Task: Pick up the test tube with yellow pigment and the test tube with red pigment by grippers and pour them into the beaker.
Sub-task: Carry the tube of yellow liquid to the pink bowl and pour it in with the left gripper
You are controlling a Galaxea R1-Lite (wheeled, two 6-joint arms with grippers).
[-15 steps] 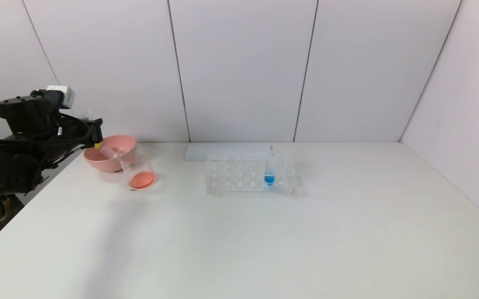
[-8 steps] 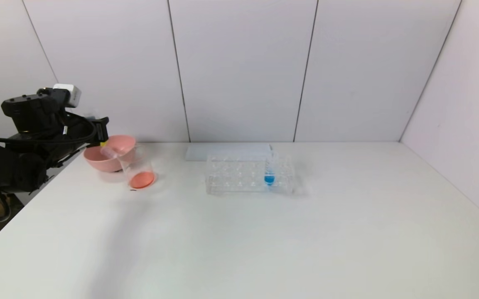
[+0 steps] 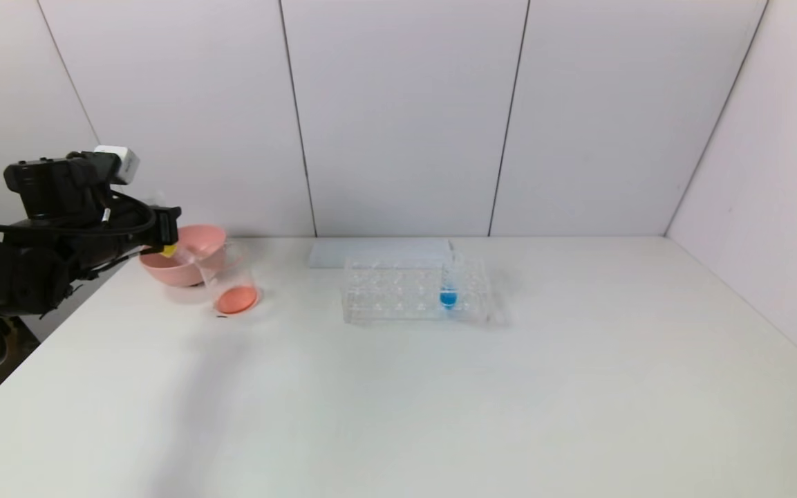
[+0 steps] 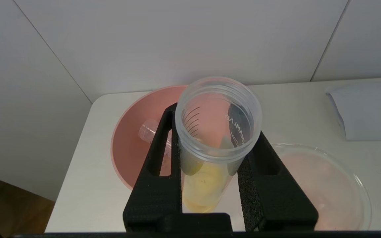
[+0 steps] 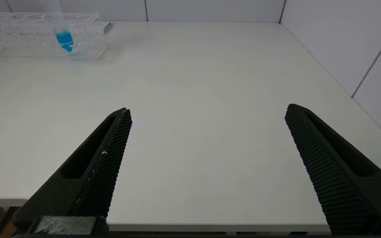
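Step in hand: the yellow pour. The left gripper [image 4: 210,185] is clamped on the test tube with yellow pigment [image 4: 215,142], which it holds near the pink bowl [image 3: 191,273] at the table's [image 3: 398,387] far left corner, with the tube's mouth facing the wrist camera. Yellow liquid sits in the tube's lower end, so by my reading it is not yet emptied.

The beaker [image 3: 231,283] stands just beside the bowl and holds red-orange liquid at its bottom. An empty tube, probably the test tube with red pigment [image 4: 148,129], lies in the bowl.

Next move, as judged: bring the tube mouth over the beaker rim, then tilt it slowly; the mouth must sit inside the rim, not over the bowl.

Arm pose: the left arm reaches in from the left, wrist raised above table height. The right gripper [image 5: 207,145] is parked well above the table top at the near table edge, fingers wide apart, holding nothing.

The blue-bottomed tube [image 3: 448,280] stands in the clear rack [image 3: 398,294].
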